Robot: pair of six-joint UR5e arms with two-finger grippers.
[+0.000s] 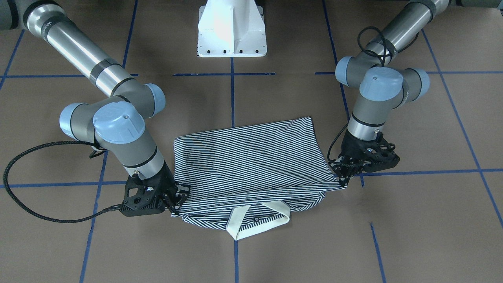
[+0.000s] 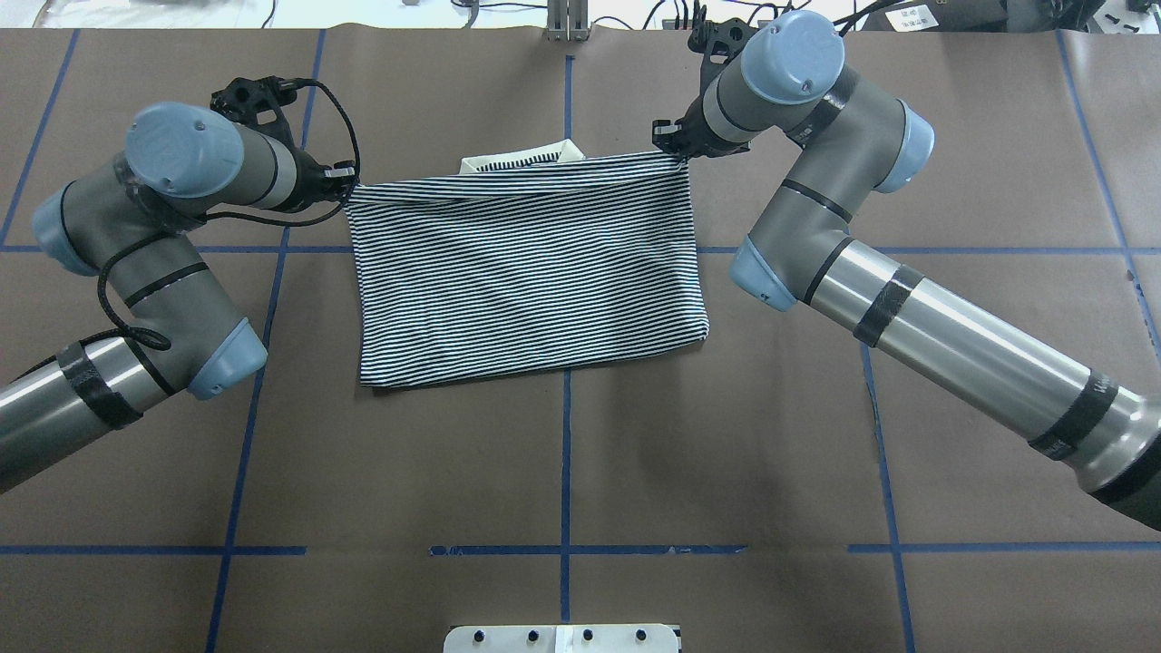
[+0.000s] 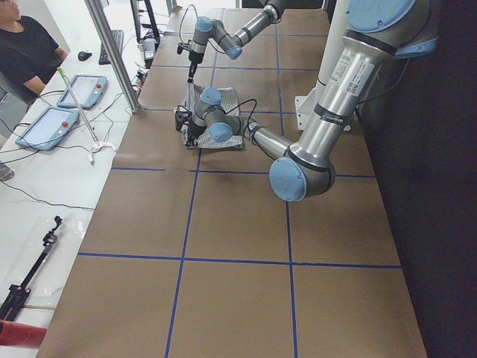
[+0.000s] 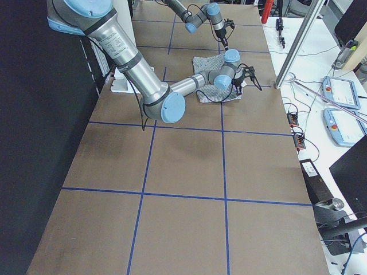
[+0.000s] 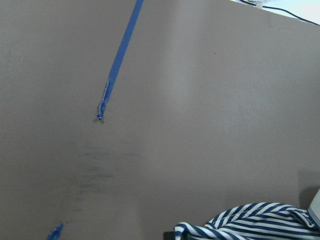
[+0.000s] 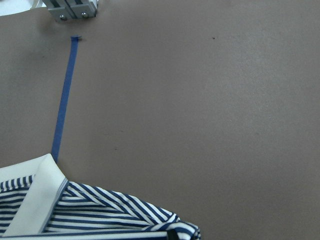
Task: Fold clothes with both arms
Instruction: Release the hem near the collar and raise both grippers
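Shirt: a striped shirt (image 1: 251, 161) lies folded into a rough rectangle in the far half of the table (image 1: 412, 236), midway between the left and right edges and closer to the far edge than to the robot.
Collar: the cream collar (image 1: 235, 222) pokes out from under the striped layer on the side nearest the table's far edge, with a small button showing beside it.
Left gripper: the left gripper (image 1: 342, 180) is down at the shirt's far corner on the robot's left, its jaws pinching a drawn-out tip of the cloth.
Right gripper: the right gripper (image 1: 177, 198) is at the opposite far corner, its jaws pinching the striped edge there.
Cloth between them: the upper layer's far edge runs taut from one gripper to the other, above the collar.
Arms: the left arm (image 1: 383, 84) and right arm (image 1: 118, 125) both bend down steeply at the wrist.
Table: brown, crossed by blue tape lines (image 1: 232, 94); the white base (image 1: 232, 31) stands at the near edge.
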